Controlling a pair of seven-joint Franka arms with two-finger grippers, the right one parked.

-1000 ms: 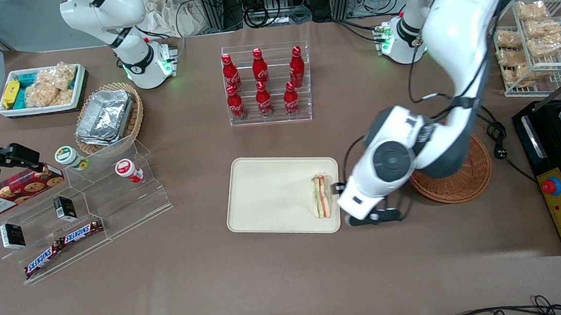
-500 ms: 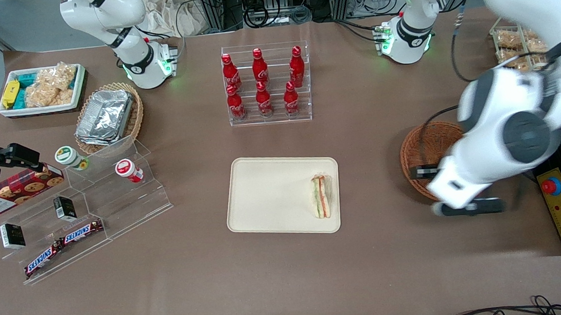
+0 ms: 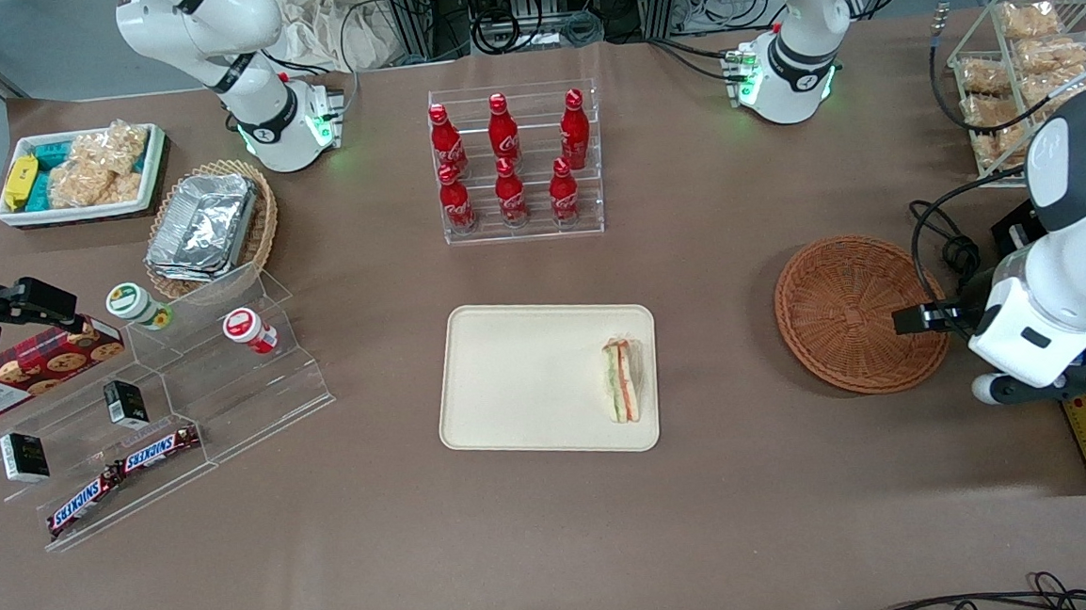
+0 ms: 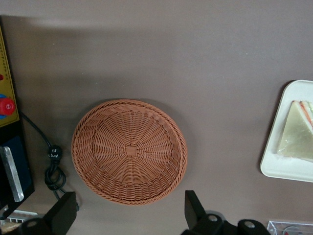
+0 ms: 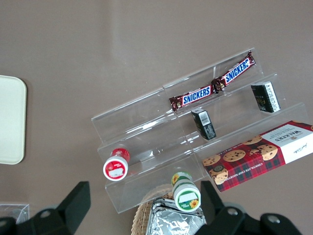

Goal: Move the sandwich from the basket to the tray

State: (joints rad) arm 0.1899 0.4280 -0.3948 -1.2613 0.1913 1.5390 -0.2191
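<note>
1. The sandwich (image 3: 622, 379) lies flat on the tray (image 3: 510, 382), at the edge of the tray nearest the basket (image 3: 859, 312), and nothing touches it.
2. The basket has nothing in it, as the left wrist view shows plainly.
3. By my judgement the placing is done; at most the arm's retreat is left.
4. The tool (image 4: 128, 215) hangs above the worktop toward the working arm's end, high over the basket, well apart from the sandwich.
5. Its fingers (image 4: 63, 215) stand wide apart, holding nothing and touching nothing.
</note>
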